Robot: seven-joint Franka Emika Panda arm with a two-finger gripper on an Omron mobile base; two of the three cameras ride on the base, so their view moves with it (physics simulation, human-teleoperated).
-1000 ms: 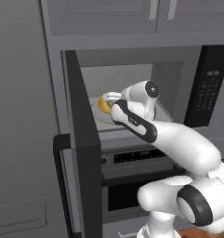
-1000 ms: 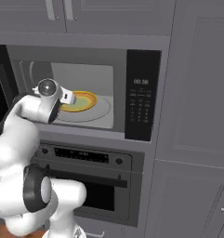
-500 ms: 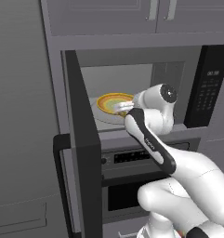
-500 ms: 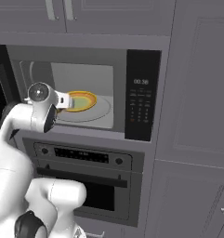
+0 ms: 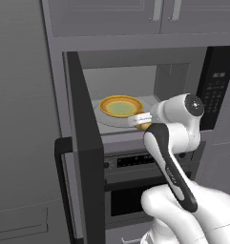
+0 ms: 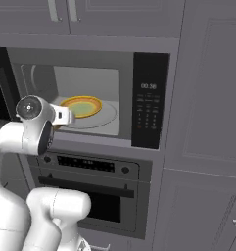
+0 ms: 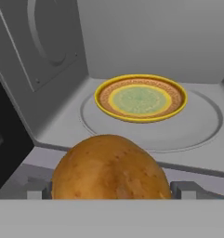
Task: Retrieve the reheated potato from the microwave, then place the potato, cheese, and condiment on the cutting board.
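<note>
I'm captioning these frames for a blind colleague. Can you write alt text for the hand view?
A brown-skinned potato sits close up between the gripper's two grey fingertips, which stand wide on either side of it. Beyond it, the open microwave holds an empty yellow-rimmed plate with a pale green centre, resting on the round turntable.

Speckled tan-brown potato (image 7: 111, 168); yellow-rimmed, green-centred plate (image 7: 140, 98); grey microwave (image 6: 114, 68)

Yellow-rimmed plate (image 7: 140, 98) on round turntable (image 7: 197, 123); oven (image 6: 90, 196) below.
</note>
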